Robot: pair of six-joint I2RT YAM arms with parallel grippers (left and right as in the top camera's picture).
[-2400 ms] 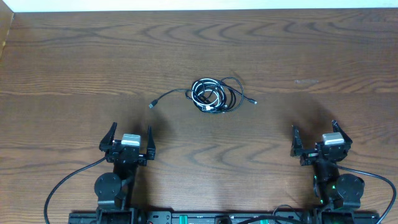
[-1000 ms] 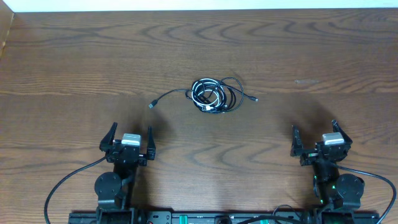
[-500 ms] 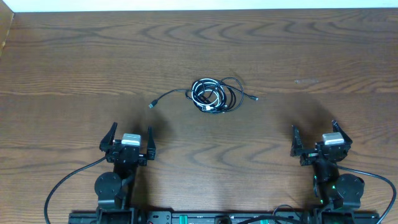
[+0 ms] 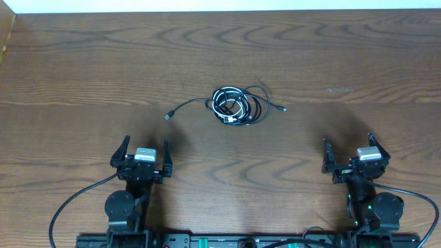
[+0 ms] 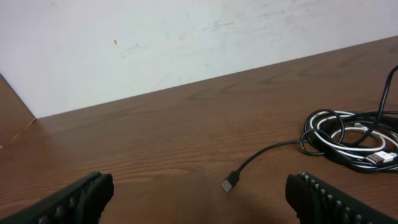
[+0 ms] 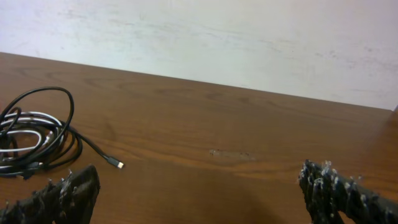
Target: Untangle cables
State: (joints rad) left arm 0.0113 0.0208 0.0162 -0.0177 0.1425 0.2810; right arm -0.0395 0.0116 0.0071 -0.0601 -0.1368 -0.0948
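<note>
A black cable (image 4: 253, 103) and a white cable (image 4: 229, 107) lie coiled together in one bundle at the table's middle. The black cable's USB plug (image 4: 169, 116) trails out to the left and a small plug (image 4: 280, 110) to the right. The bundle shows at the right of the left wrist view (image 5: 348, 137), with the USB plug (image 5: 229, 183) ahead of the jaws. It shows at the left of the right wrist view (image 6: 34, 134). My left gripper (image 4: 142, 154) and right gripper (image 4: 351, 151) sit open and empty near the front edge, well short of the bundle.
The wooden table (image 4: 103, 62) ends at a white wall (image 5: 186, 37) at the back. A faint scuff mark (image 6: 230, 154) lies on the wood right of the bundle. The arms' thick black wires (image 4: 76, 200) run along the front edge.
</note>
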